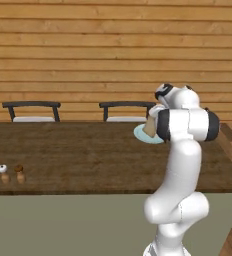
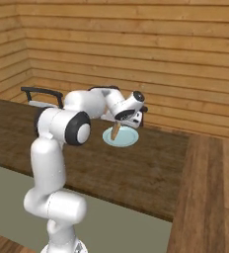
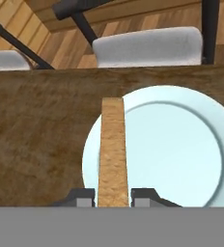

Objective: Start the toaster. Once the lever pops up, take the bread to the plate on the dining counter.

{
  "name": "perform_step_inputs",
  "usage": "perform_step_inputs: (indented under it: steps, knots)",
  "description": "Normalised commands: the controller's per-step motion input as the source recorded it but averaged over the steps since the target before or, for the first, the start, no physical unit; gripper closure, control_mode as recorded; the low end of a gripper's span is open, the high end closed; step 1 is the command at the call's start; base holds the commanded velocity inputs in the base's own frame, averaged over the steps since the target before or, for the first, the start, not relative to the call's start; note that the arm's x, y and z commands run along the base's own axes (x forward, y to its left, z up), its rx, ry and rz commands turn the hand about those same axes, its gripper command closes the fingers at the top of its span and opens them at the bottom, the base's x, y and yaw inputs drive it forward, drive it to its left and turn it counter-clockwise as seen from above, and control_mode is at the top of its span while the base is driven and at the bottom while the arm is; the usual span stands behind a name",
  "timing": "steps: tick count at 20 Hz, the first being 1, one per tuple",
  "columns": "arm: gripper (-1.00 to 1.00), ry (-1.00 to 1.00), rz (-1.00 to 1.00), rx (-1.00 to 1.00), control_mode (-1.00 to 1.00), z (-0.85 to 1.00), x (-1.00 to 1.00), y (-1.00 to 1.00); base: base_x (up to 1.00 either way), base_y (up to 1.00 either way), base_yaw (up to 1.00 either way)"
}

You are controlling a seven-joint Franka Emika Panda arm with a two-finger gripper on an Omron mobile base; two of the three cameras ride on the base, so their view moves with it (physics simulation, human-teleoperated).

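Pincer (image 3: pixel 113 198): sitting at the bottom centre of the hand view, its 2 dark fingers (image 3: pixel 80 198) pinching the bread between them; in the right base view it is hanging just above centre (image 2: pixel 120 124).
Bread (image 3: pixel 112 149): showing edge-on in the hand view, a narrow tan strip running up from the bottom centre to mid-frame; its far end is lying over the left part of the plate. In the right base view it is tilting down toward the plate (image 2: pixel 116 131).
Plate (image 3: pixel 181 154): taking up the centre right of the hand view, its left rim passing behind the bread; to the right of the bread its face is lying open.
Plate, base views: sitting at centre right of the left base view (image 1: pixel 142 134), half hidden by the arm, and at centre of the right base view (image 2: pixel 129 138).
Worktop (image 1: pixel 78 155): the dining counter is stretching as a dark wood band across the middle of the left base view; wide bare surface is spreading left of the plate.
Worktop edges: the far edge is running just above the plate in the hand view (image 3: pixel 36 91); the near edge is crossing the lower part of the left base view.
Shakers (image 1: pixel 12 174): 2 small ones are standing at the left of the left base view, near the front edge, well apart from the plate.
Chairs (image 1: pixel 32 111): 2 are standing behind the far edge, against the wooden wall (image 1: pixel 88 50).
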Motion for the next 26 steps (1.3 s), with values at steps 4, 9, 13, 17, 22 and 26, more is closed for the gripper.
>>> perform_step_inputs:
  steps: [4, 9, 13, 17, 22, 26]
  knots:
    - [1.00, 0.00, 0.00, 0.04, -1.00, -0.09, 0.17, 0.00, 0.00, 0.00, 0.00]
    - [1.00, 0.00, 0.00, 0.08, -1.00, -0.17, 0.13, 0.00, 0.00, 0.00, 0.00]
    - [1.00, 0.00, 0.00, 0.05, -1.00, -0.19, 0.19, 0.00, 0.00, 0.00, 0.00]
    - [1.00, 0.00, 0.00, 0.00, -1.00, -0.19, 0.19, 0.00, 0.00, 0.00, 0.00]
    - [1.00, 0.00, 0.00, 0.00, -1.00, -0.26, 0.00, 0.00, 0.00, 0.00, 0.00]
    - [1.00, 0.00, 0.00, 0.00, -1.00, -0.35, -0.13, 0.00, 0.00, 0.00, 0.00]
